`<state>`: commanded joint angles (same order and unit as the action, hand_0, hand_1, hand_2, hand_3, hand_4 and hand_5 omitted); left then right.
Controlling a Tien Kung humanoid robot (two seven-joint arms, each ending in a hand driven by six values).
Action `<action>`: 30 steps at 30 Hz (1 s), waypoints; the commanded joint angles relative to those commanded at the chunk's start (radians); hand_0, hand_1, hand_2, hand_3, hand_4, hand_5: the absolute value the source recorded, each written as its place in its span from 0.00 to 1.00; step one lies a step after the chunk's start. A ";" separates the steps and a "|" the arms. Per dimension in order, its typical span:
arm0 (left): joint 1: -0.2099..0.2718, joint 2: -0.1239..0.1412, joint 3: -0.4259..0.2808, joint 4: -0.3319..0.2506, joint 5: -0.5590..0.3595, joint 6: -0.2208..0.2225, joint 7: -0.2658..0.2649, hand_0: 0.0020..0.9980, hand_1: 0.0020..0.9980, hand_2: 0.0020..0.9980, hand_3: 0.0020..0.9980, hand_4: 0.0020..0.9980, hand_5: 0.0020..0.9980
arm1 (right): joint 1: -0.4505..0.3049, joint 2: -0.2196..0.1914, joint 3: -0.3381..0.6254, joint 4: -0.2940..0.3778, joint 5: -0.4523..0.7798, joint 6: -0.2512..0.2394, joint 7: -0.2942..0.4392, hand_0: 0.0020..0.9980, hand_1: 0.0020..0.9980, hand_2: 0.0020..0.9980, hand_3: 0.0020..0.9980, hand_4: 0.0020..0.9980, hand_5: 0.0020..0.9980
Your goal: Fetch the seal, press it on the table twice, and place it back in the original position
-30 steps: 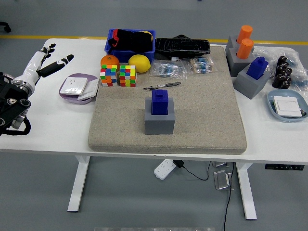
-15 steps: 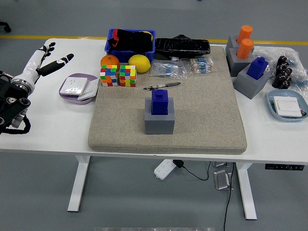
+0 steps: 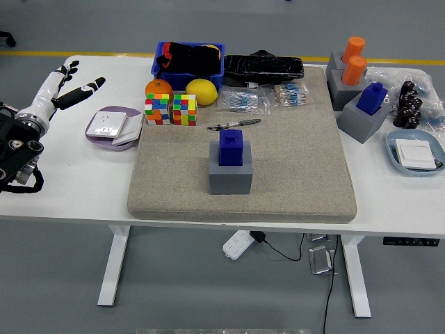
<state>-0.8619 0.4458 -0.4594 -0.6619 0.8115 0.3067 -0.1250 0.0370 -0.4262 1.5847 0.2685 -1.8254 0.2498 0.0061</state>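
Blue seal [image 3: 230,147] sits upright in its grey holder block [image 3: 229,174], roughly mid-mat on the beige felt mat [image 3: 292,167], untouched, nothing near it. Left hand [image 3: 64,89] is over the white table [image 3: 76,188] at the far left, well apart from the seal; fingers are spread and straight, holding nothing, black fingertips pointing up and to the right. Left arm's black wrist hardware hangs at the left edge of frame. Right arm is not visible. Just behind the seal a pen [image 3: 233,124] lies on the mat. Left of the mat: purple dish [image 3: 104,132] with a white card-like item in it, two colour cubes [image 3: 171,109] side by side, an orange [image 3: 158,88] and a lemon [image 3: 201,91] behind them. Blue bin [image 3: 186,69] at the back holds dark items; black bag [image 3: 263,66] beside it, clear packets [image 3: 268,97] in front of the bag. On the right: a second blue seal [image 3: 372,97] in a grey block [image 3: 360,122], two orange stamps [image 3: 354,59] in another grey block behind it, a cluster of small black parts [image 3: 407,103], and a light-blue tray [image 3: 395,146] holding a white card near the right edge.
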 joint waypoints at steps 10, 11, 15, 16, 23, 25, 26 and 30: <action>-0.005 0.002 0.000 0.001 0.000 -0.002 0.003 1.00 1.00 0.99 0.99 0.86 0.66 | 0.005 -0.002 -0.004 0.002 0.007 0.002 0.002 0.81 0.71 0.69 0.65 0.79 0.54; -0.004 0.003 0.001 0.001 0.000 -0.002 0.004 1.00 1.00 0.99 0.99 0.86 0.66 | 0.006 -0.003 -0.005 0.002 0.007 0.002 0.002 0.81 0.71 0.69 0.65 0.79 0.54; -0.002 0.003 0.000 0.001 0.001 -0.003 0.004 1.00 1.00 0.99 0.99 0.86 0.66 | 0.006 -0.004 -0.007 0.002 0.008 0.002 0.001 0.81 0.71 0.69 0.65 0.79 0.54; -0.002 0.003 0.000 0.002 0.001 -0.003 0.005 1.00 1.00 0.99 0.99 0.86 0.66 | 0.006 -0.004 -0.007 0.002 0.008 0.003 0.001 0.81 0.71 0.69 0.65 0.79 0.54; 0.005 0.000 0.000 -0.002 0.003 -0.006 0.008 1.00 1.00 0.99 0.99 0.86 0.66 | 0.002 -0.003 -0.007 0.004 0.007 0.004 -0.005 0.81 0.71 0.69 0.65 0.79 0.55; 0.004 0.001 -0.002 -0.005 0.004 -0.005 0.007 1.00 1.00 0.99 0.99 0.86 0.66 | 0.002 -0.003 -0.010 0.006 0.008 0.005 -0.006 0.81 0.71 0.69 0.65 0.79 0.54; 0.003 0.001 -0.001 -0.006 0.004 -0.006 0.008 1.00 1.00 0.99 0.99 0.86 0.66 | 0.002 -0.003 -0.011 0.007 0.009 0.005 -0.006 0.81 0.71 0.69 0.65 0.79 0.54; 0.000 0.002 0.002 -0.010 0.006 -0.006 0.008 1.00 1.00 0.99 0.99 0.86 0.66 | 0.005 -0.005 -0.016 0.011 0.016 0.006 -0.005 0.81 0.71 0.69 0.65 0.79 0.54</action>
<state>-0.8616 0.4474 -0.4579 -0.6715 0.8172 0.3005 -0.1174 0.0416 -0.4311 1.5690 0.2800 -1.8098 0.2553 0.0008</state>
